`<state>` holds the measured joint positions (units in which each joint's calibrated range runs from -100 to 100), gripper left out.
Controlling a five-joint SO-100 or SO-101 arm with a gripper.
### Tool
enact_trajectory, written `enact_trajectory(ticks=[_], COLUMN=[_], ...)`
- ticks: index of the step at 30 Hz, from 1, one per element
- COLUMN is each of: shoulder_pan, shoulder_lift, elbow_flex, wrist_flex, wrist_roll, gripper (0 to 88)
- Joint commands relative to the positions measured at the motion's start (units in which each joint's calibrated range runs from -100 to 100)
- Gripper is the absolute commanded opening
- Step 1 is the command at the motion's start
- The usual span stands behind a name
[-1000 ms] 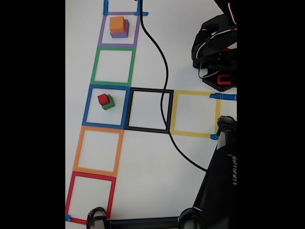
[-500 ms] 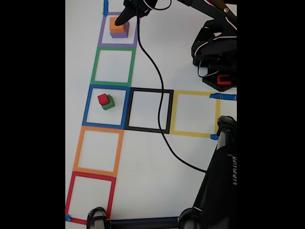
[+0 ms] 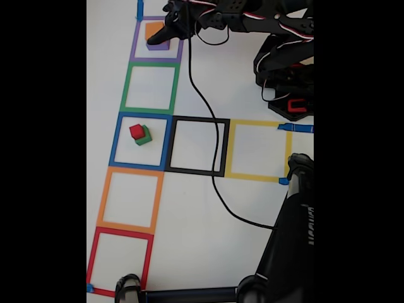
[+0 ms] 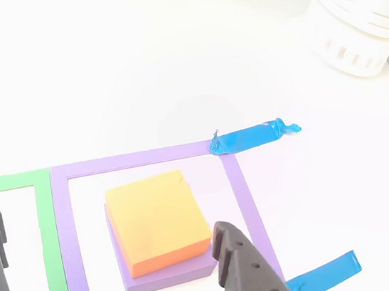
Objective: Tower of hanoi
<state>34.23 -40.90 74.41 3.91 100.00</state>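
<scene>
An orange block [image 3: 153,29] sits on a flatter purple block [image 3: 159,45] inside the purple tape square [image 3: 134,47] at the top left of the fixed view. My gripper [image 3: 161,35] reaches in from the right and hovers over this stack. In the other view the orange block [image 4: 156,219] lies on the purple block [image 4: 170,275], and my gripper [image 4: 107,224] is open, its two black fingers [image 4: 248,282] standing either side of the stack without touching it. A red block [image 3: 136,131] rests on a green block [image 3: 146,137] in the blue square [image 3: 116,142].
Green [image 3: 126,88], black [image 3: 224,148], yellow [image 3: 259,124], orange [image 3: 104,202] and red [image 3: 120,232] tape squares hold nothing. A black cable [image 3: 202,113] trails across the table. The arm's base [image 3: 287,76] is top right, a black stand [image 3: 290,240] bottom right. A white container [image 4: 356,34] stands far back.
The arm has swung in from the right to the purple square, and the gripper has come down around the orange block. The cable has shifted with it. No block has moved.
</scene>
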Motion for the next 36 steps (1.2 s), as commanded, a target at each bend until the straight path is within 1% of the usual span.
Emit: enact_trajectory(ticks=[1, 4, 7, 9, 11, 13, 16, 17, 19, 22, 25, 36], shoulder_pan=[1.92, 3.35, 4.12, 4.70, 4.41, 3.83, 3.74, 4.22, 5.27, 6.52, 7.28, 7.28], shoulder_lift=[0.09, 0.17, 1.14, 1.86, 2.27, 2.43, 3.24, 3.80, 5.17, 8.81, 13.25, 29.80], elbow_flex=[0.22, -0.14, -0.69, 0.22, 0.22, -0.14, -0.50, -0.60, -0.69, -1.69, -1.87, -8.32], wrist_flex=[-3.83, -3.99, -4.23, -4.96, -5.69, -6.01, -7.31, -7.63, -8.85, -11.20, -16.06, -29.58], wrist_roll=[0.00, 0.00, 0.00, 0.00, 0.00, 0.00, 0.00, 0.00, 0.00, 0.00, 0.00, 0.00], gripper=[34.1, 34.7, 33.0, 39.3, 35.3, 35.3, 43.1, 47.5, 50.7, 50.6, 50.4, 50.0])
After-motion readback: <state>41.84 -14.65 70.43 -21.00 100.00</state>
